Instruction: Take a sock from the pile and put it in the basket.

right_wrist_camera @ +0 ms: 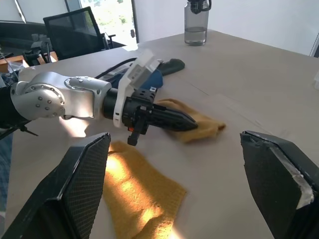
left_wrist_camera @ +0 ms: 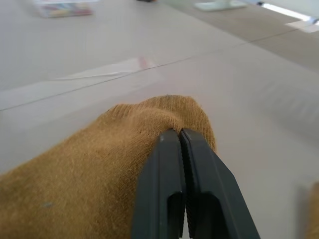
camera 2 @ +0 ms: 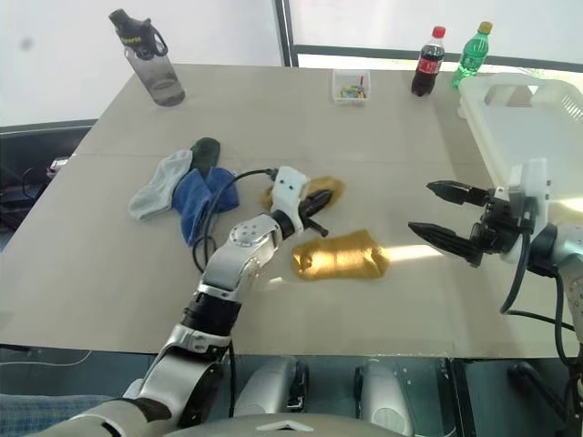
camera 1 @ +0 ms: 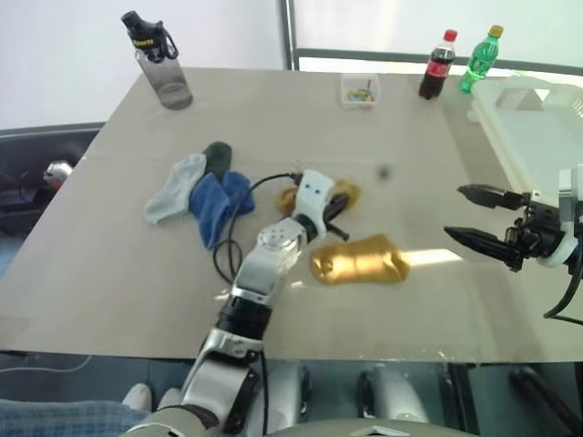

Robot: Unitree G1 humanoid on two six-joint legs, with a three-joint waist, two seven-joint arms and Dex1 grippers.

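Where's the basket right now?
The large cream-white slotted plastic basket sits at the table's far right edge in the head views, beside the green bottle and beyond the open right hand.

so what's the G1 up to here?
Sock sorting. The left gripper is shut on a mustard sock, low over the table. A second mustard sock lies flat just in front of it, apart from the grey, blue and dark green socks of the pile. The right gripper hangs open above the table beside the basket, holding nothing. No sock shows in the visible part of the basket yet.
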